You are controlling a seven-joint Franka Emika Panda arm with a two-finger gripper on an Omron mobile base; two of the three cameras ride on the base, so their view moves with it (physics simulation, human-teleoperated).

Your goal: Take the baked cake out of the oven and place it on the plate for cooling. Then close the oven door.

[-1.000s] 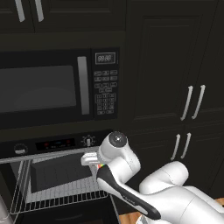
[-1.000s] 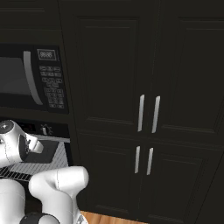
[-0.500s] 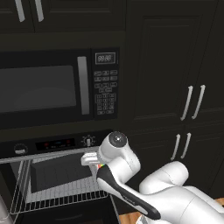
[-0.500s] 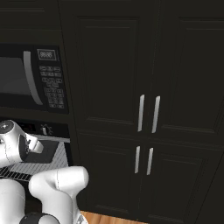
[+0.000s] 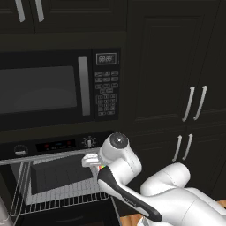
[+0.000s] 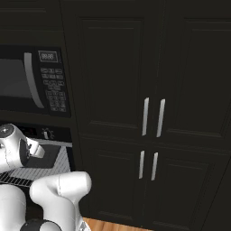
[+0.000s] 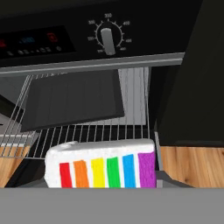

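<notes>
One slice, the baked cake [image 7: 101, 168], pale with rainbow layers, sits right at the end effector [image 5: 91, 161], which is clenched on it just in front of the oven [image 5: 53, 145]. Behind it a dark tray [image 7: 72, 103] lies on the silver wire rack [image 7: 87, 133], near the rack's back edge, below a round knob [image 7: 107, 40].
</notes>
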